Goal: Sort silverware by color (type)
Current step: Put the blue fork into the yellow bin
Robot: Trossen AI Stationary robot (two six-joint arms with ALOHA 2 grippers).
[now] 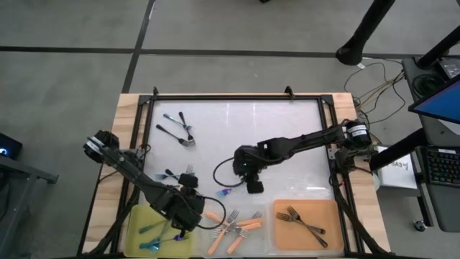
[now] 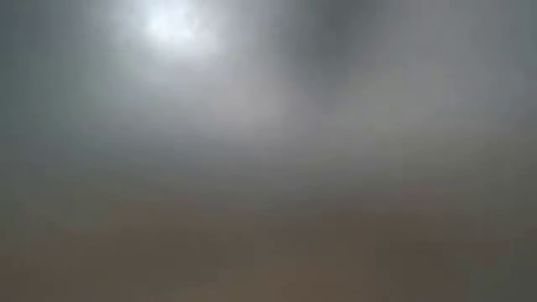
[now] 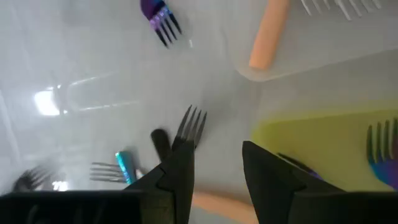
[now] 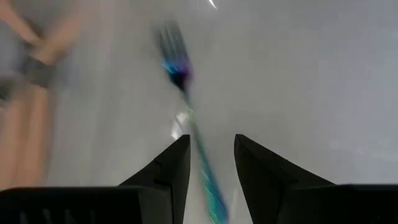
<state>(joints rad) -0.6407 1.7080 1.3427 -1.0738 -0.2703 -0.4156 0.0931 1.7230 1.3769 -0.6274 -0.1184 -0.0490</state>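
Yellow, clear and orange trays sit along the near edge of the white desk (image 1: 287, 129) in the high view. The yellow tray (image 1: 140, 219) holds blue-teal forks, the clear tray (image 1: 215, 241) holds orange-handled forks (image 1: 237, 224), and the orange tray (image 1: 284, 230) holds dark forks (image 1: 305, 223). The left gripper (image 1: 183, 216) hangs over the edge of the yellow tray. The right gripper (image 1: 253, 185) is low over the middle of the desk, with a blue-teal fork (image 1: 224, 193) just beside it. A few more forks (image 1: 180, 133) lie well apart from both, at the far side.

The low view is only grey blur.

In the left wrist view, the left fingers (image 3: 180, 174) are open and hold nothing. A dark fork (image 3: 189, 124) lies just past one fingertip, and the yellow tray is beside the other.

In the right wrist view, the right fingers (image 4: 174, 168) are open, and the thin handle of the blue-teal fork runs right between them, tines pointing away.

I think the step is picking up this fork. To do it well, go straight down, keep the handle in the middle, and squeeze gently so it does not slide away.
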